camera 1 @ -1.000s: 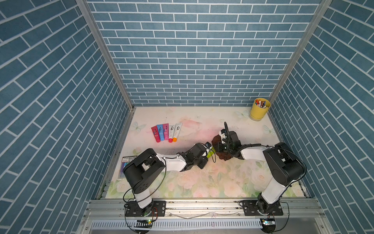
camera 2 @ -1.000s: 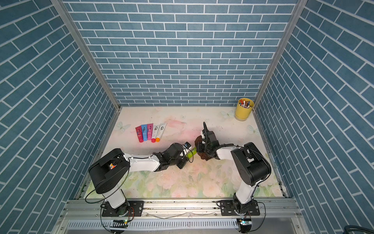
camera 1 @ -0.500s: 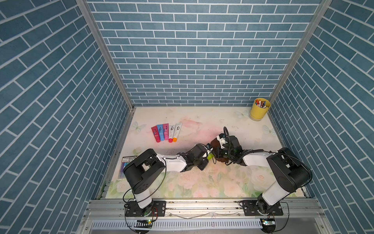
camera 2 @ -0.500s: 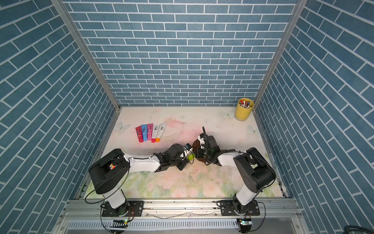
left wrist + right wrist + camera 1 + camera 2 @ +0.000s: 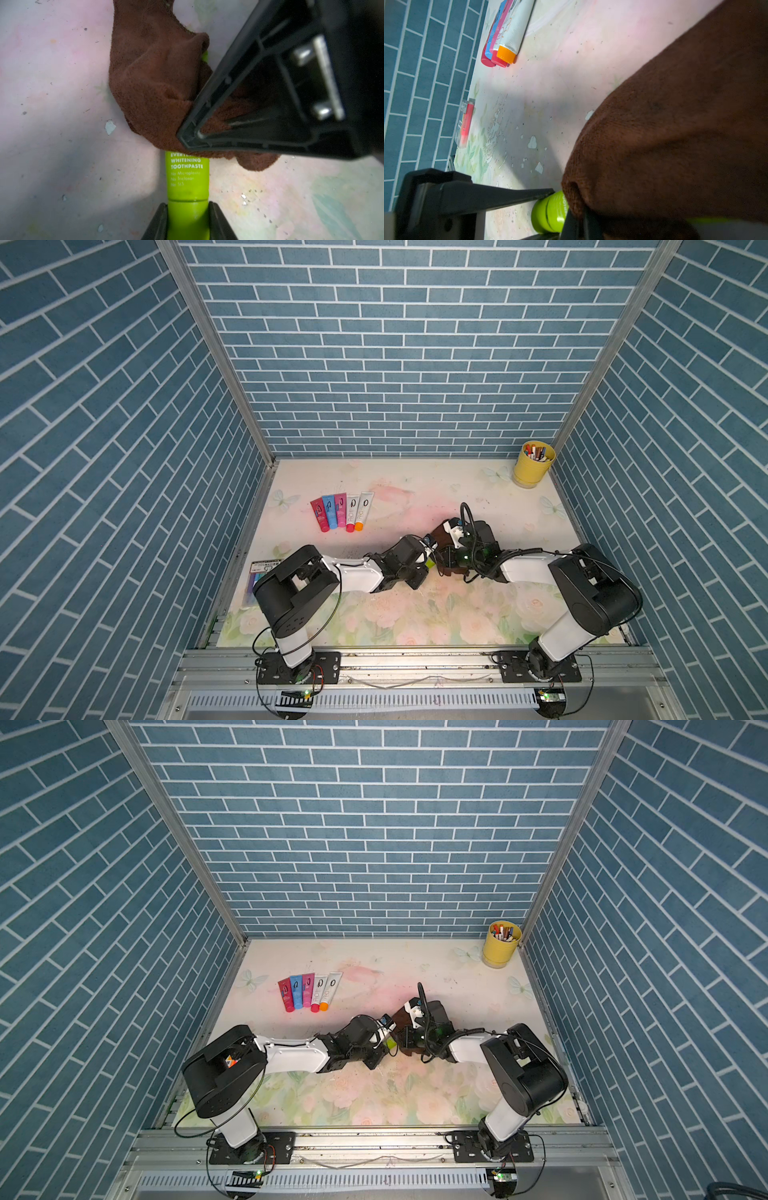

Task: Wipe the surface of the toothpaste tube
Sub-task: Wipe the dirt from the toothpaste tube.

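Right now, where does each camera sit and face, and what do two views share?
Top views: high over the base rail, looking down on the floral tabletop; both arms show.
Left wrist: left arm, looking along the left gripper, shut on the lime-green plastic toothpaste tube, towards the right gripper; own fingers show.
Right wrist: right arm, facing the left wall past its brown terry cloth; own gripper mostly hidden.
Shared: both wrist views show tube and cloth.

Both arms low and stretched inward, left arm [image 5: 353, 572] and right arm [image 5: 528, 570] meeting tip to tip. Left gripper [image 5: 188, 207] clamped on lime toothpaste tube [image 5: 187, 180] at cap end. Right gripper [image 5: 188, 138] pinched tight on brown cloth [image 5: 153, 83].
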